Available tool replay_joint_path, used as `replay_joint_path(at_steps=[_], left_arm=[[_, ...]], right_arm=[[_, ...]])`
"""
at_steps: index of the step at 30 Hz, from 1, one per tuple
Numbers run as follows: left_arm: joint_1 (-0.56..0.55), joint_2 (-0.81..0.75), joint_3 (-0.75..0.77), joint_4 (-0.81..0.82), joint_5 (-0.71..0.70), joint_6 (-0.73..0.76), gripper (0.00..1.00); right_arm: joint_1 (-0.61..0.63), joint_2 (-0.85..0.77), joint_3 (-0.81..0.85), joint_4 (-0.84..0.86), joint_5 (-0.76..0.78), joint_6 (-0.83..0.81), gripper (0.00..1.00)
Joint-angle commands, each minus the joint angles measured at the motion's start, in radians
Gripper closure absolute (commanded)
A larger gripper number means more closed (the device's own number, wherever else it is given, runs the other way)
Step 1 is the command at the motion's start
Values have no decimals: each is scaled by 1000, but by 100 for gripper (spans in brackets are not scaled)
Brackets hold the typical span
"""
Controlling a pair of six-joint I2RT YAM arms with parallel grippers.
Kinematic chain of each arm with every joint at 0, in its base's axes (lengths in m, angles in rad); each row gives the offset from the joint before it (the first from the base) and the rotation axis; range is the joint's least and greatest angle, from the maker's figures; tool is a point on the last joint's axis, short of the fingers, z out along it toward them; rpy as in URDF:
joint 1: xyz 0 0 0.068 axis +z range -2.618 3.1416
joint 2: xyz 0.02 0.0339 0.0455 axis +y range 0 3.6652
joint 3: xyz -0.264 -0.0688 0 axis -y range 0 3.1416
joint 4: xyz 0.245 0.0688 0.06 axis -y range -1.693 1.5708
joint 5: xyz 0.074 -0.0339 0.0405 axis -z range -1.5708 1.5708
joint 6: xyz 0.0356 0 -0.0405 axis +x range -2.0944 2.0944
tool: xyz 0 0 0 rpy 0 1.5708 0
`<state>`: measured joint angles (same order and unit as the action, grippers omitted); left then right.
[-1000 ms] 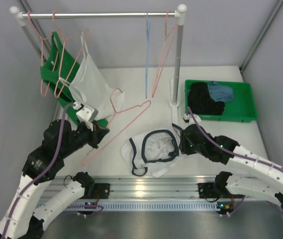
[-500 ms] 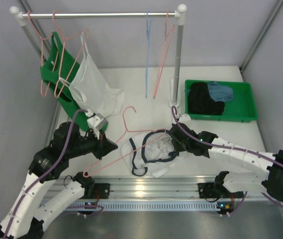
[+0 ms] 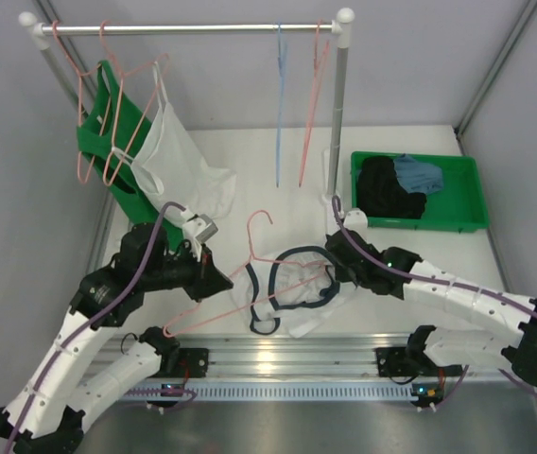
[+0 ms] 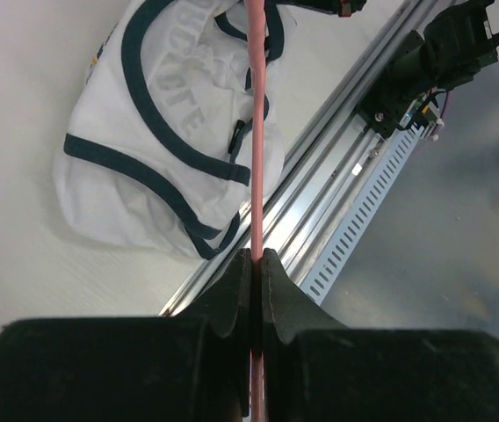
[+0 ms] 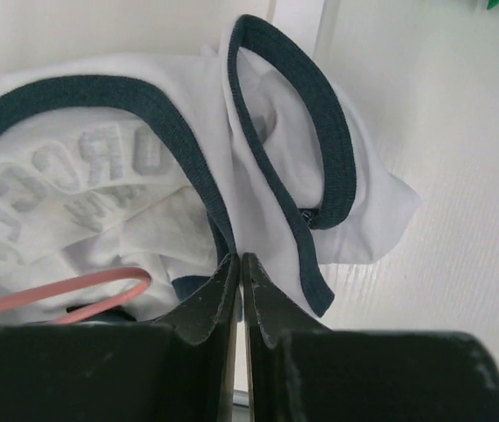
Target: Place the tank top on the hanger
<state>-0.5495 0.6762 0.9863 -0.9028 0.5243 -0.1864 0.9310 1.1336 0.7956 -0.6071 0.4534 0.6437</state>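
The tank top [image 3: 292, 295], white with navy trim and lettering, lies crumpled on the table near the front rail; it also shows in the left wrist view [image 4: 157, 132] and the right wrist view [image 5: 100, 193]. My left gripper [image 3: 219, 280] is shut on the pink hanger [image 3: 240, 274], whose wire runs between the jaws [image 4: 256, 176]. The hanger's right end pokes into the top's opening [image 5: 65, 294]. My right gripper [image 3: 335, 268] is shut on the top's navy-trimmed edge [image 5: 223, 237], at its right side.
A rail [image 3: 193, 28] at the back carries pink hangers, a green top [image 3: 108, 142], a plain white top [image 3: 179, 161] and a light blue hanger [image 3: 279, 104]. A green bin [image 3: 467, 203] with dark clothes stands at the right. The metal front rail [image 3: 278, 359] is close.
My left gripper moved the hanger right and toward the tank top; its end now reaches into the top. My right gripper shifted left and closed on the top's edge.
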Motion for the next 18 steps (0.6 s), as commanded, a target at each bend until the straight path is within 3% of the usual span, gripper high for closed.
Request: replay_joint_path(at_steps=[1, 10, 18], left_arm=[[2, 6, -27, 53, 59, -25, 100], [0, 40, -32, 110, 68, -19, 100], [-24, 102, -69, 271, 86, -42, 100]], right_arm=[[-9, -58, 73, -28, 19, -16, 96], [-11, -107, 105, -66, -19, -24, 99], [-9, -138, 157, -105, -47, -33, 99]])
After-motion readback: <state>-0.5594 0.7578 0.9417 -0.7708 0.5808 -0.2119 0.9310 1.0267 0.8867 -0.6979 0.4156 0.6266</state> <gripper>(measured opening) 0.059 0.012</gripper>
